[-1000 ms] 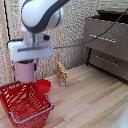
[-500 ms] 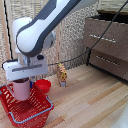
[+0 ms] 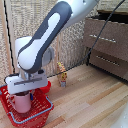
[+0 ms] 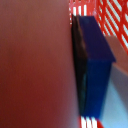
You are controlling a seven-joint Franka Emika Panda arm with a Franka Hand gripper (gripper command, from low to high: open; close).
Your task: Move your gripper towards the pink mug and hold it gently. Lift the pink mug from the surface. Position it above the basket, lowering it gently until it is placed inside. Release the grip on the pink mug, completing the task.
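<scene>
The pink mug (image 3: 22,104) hangs upright inside the red lattice basket (image 3: 43,108) at the exterior view's lower left, its lower part below the basket's rim. My white gripper (image 3: 22,96) reaches down from above and is shut on the mug. The wrist view is filled on one side by the mug's wall (image 4: 35,65), with a dark blue fingertip (image 4: 93,70) pressed flat against it. The basket's red lattice (image 4: 113,20) shows behind. I cannot tell whether the mug rests on the basket floor.
A small red bowl (image 3: 46,86) sits just behind the basket. A little yellow toy figure (image 3: 62,76) stands on the wooden floor beyond it. A dark wooden dresser (image 3: 107,45) fills the exterior view's right. A curtain hangs at the back.
The arm has swung toward the exterior view's left and come down, carrying the pink mug from above the basket into it.
</scene>
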